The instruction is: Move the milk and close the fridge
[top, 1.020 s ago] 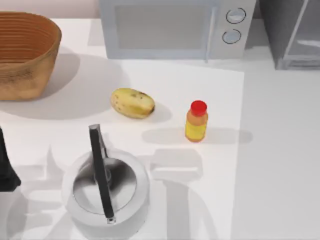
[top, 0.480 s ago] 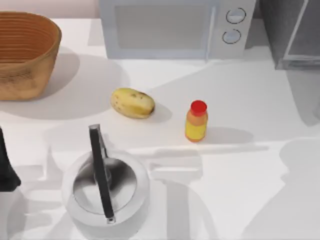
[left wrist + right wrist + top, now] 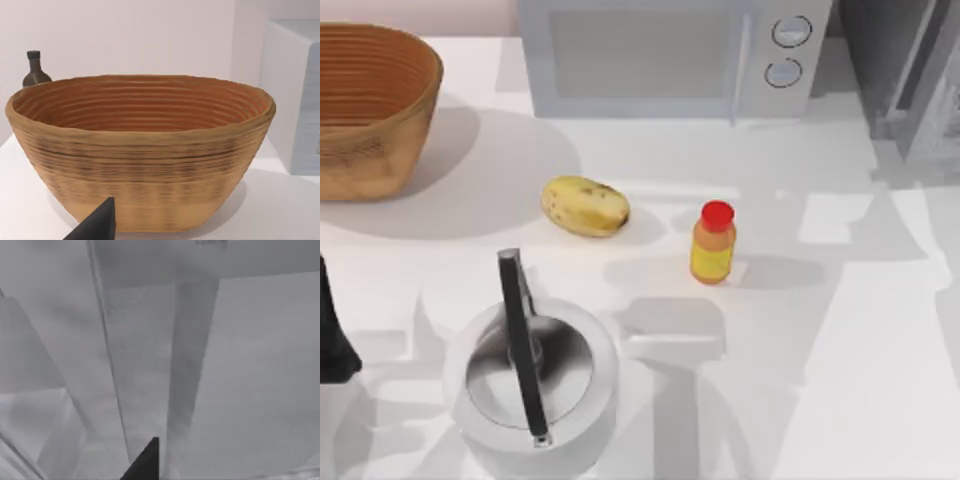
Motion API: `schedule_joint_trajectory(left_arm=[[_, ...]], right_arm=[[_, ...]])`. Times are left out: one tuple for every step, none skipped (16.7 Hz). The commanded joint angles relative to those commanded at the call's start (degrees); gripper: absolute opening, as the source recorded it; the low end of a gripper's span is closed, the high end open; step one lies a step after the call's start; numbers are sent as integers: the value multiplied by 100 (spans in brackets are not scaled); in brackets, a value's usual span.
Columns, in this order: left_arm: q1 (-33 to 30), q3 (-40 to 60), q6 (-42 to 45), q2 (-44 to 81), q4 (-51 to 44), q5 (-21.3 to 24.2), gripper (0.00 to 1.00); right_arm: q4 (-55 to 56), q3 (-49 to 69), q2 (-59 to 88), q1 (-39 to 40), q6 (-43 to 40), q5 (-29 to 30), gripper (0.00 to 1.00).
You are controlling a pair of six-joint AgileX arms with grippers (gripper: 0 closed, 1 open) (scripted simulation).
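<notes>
fridge [image 3: 905,70] top-right corner | right gripper [image 3: 145,460] near its door (pale panel)

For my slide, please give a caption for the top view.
Top view: basket, mango, yellow bottle, kettle, microwave, fridge.

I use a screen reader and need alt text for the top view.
A white table from above: a yellow bottle with a red cap mid-table, a mango to its left, a kettle nearer the camera. A basket, microwave and grey fridge line the far edge.
</notes>
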Motion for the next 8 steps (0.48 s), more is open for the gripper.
schedule_joint_trajectory(left_arm=[[0, 0, 0, 0, 0, 0, 100], [0, 0, 0, 0, 0, 0, 100], [0, 0, 0, 0, 0, 0, 100], [0, 0, 0, 0, 0, 0, 100], [0, 0, 0, 0, 0, 0, 100], [0, 0, 0, 0, 0, 0, 100], [0, 0, 0, 0, 0, 0, 100], [0, 0, 0, 0, 0, 0, 100]], right_arm=[[8, -7, -6, 15, 14, 15, 100], [8, -7, -6, 15, 14, 15, 100], [8, -7, -6, 15, 14, 15, 100], [-12, -28, 24, -76, -14, 44, 100], [-18, -12, 39, -77, -12, 45, 100], [-42, 62, 110, -80, -8, 49, 100], [-82, 196, 238, -81, -8, 53, 100], [-133, 387, 423, -80, -12, 58, 100]])
